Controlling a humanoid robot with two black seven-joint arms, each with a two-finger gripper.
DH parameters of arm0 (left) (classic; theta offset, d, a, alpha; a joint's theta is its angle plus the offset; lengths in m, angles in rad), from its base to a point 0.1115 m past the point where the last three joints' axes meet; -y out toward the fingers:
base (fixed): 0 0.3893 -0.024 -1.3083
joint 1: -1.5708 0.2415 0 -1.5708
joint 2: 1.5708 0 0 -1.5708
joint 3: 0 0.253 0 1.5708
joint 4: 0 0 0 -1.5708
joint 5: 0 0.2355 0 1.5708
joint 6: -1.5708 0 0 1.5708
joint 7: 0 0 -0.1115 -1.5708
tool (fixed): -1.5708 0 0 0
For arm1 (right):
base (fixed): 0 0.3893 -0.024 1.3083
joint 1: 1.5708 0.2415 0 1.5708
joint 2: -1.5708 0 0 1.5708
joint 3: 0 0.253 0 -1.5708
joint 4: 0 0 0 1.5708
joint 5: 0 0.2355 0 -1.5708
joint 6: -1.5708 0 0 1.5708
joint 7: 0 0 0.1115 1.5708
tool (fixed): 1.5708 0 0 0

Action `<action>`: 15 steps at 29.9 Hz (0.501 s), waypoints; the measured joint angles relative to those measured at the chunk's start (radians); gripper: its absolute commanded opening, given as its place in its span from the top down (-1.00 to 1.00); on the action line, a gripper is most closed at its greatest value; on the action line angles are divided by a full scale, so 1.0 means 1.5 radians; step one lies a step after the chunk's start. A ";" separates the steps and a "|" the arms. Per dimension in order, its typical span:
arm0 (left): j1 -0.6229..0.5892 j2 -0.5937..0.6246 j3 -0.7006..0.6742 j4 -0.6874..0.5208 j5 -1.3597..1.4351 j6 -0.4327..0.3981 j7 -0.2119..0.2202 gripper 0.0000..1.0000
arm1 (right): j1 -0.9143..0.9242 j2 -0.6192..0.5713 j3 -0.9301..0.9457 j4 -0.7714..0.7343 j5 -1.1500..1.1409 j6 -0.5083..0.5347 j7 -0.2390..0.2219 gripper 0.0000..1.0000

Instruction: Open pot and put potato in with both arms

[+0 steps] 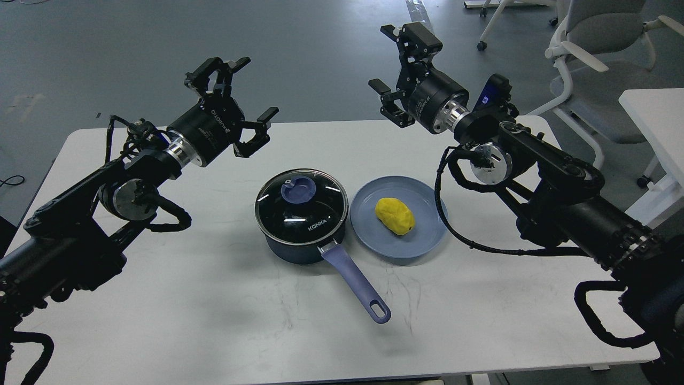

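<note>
With your left gripper (239,92) and right gripper (394,64) both spread wide and raised well apart, you've left the lidded navy saucepan (300,219) and the yellow potato (395,215) on its blue plate (427,238) unobstructed.

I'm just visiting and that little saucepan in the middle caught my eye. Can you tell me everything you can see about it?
The pot is a small dark navy saucepan standing upright on the white table. A glass lid with a metal rim, a blue knob and the word KONKA closes it. Its long lavender-blue handle, with a hole at its end, points toward the viewer and rightward. The blue plate sits close on its right. Neither end effector touches it.
</note>
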 measured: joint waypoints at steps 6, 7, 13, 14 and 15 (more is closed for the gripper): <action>-0.001 0.001 0.003 0.003 0.000 0.000 0.002 -0.95 | 0.002 -0.001 0.002 -0.008 0.000 -0.003 0.000 -1.00; -0.001 0.001 0.002 0.005 0.000 0.001 0.003 -0.95 | 0.002 -0.001 0.002 -0.008 0.000 -0.004 0.000 -1.00; -0.002 -0.004 0.002 0.011 -0.001 0.002 0.001 -0.95 | 0.002 -0.003 0.003 -0.008 0.000 -0.006 0.000 -1.00; -0.002 -0.004 0.002 0.011 -0.001 0.002 0.001 -0.95 | 0.002 -0.003 0.003 -0.008 0.000 -0.006 0.000 -1.00; -0.003 -0.005 0.002 0.011 -0.001 0.002 0.001 -0.95 | 0.002 -0.003 0.003 -0.008 0.000 -0.006 0.000 -1.00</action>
